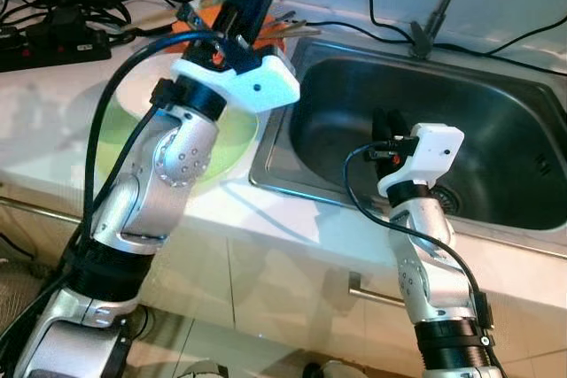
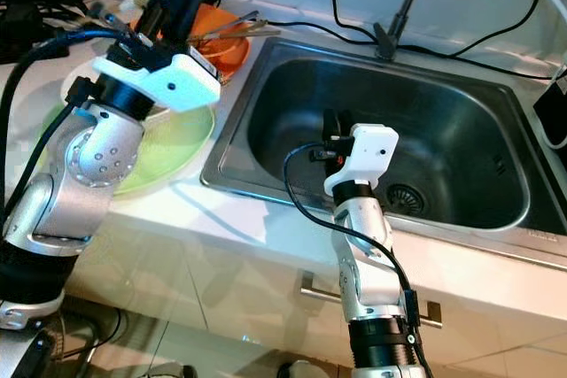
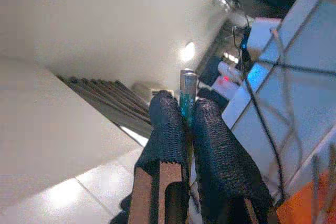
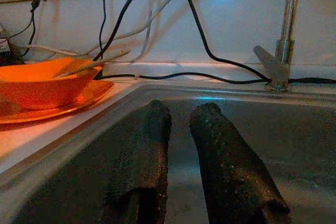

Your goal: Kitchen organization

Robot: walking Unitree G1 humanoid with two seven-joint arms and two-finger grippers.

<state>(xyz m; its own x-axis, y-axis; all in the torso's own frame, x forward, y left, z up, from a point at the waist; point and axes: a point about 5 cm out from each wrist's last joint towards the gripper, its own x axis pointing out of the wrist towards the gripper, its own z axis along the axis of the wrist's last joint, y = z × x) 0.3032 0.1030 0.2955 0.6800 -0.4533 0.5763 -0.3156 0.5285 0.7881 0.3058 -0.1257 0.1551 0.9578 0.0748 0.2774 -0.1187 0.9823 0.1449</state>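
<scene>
Stainless steel sink point(image 2: 461, 210) served as the landmark: it sat sunk in the white counter point(image 1: 53, 121), basin bare apart from the drain. Left gripper point(image 3: 186, 114) was raised above the counter beside the sink's left rim, fingers pointing up and away, pressed together on a thin greenish-silver utensil handle point(image 3: 187, 90); what kind of utensil couldn't be told, only the end stuck out past the fingertips. Right gripper point(image 4: 181, 124) hovered over the sink's front-left part, a little above the rim, fingers slightly parted with nothing between them. Green plate point(image 2: 173, 148) lay on the counter just left of the sink, under the left arm. Orange bowl point(image 4: 39, 85) sat on an orange plate point(image 4: 79, 100) at the sink's back-left corner, with chopsticks or similar sticks point(image 2: 235, 28) resting in it. Black cables point(image 2: 354, 28) trailed along the wall behind the sink, and the faucet pipe point(image 4: 287, 19) rose at its back edge. Progress looked early to middling: one utensil picked up and not yet put anywhere, and the plate, bowl and sticks not yet sorted. Where the held piece should go wasn't clear from what showed.
</scene>
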